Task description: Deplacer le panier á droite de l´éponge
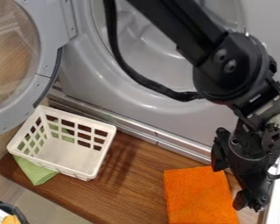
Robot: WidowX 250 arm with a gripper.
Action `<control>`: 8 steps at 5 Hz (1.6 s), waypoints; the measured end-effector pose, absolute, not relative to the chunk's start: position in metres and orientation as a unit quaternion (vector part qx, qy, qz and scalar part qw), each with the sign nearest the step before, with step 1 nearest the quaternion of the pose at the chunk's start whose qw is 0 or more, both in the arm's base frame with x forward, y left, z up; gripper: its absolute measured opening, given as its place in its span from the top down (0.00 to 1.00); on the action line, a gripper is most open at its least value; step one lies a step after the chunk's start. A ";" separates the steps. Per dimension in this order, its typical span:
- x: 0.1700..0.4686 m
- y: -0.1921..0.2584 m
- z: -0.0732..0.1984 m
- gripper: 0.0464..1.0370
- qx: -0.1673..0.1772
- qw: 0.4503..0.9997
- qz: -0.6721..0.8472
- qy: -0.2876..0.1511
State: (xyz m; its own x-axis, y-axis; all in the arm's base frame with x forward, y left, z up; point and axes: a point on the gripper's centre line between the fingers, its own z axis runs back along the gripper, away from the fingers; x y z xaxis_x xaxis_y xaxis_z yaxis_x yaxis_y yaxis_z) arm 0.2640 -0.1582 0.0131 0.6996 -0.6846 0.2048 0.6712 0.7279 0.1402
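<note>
Open front-loader [183, 116] behind; wooden board [131, 188] bearing white basket [69, 159], orange cloth [197, 197]; jaws spread apart.

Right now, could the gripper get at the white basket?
Probably yes: the gripper hangs by the orange cloth, and nothing tall stands between it and the white basket, though the open door crowds one side.

Free wooden board [136, 179] between white basket [100, 152] and orange cloth [196, 197], machine front [84, 78] behind
</note>
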 end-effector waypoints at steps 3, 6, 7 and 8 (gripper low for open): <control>0.255 -0.136 0.005 0.04 0.001 0.938 -0.325 -0.120; 0.248 -0.086 0.023 0.04 0.006 0.965 -0.223 -0.137; 0.243 -0.064 0.028 0.04 0.017 0.972 -0.200 -0.126; 0.235 -0.038 0.033 0.04 0.027 0.980 -0.156 -0.122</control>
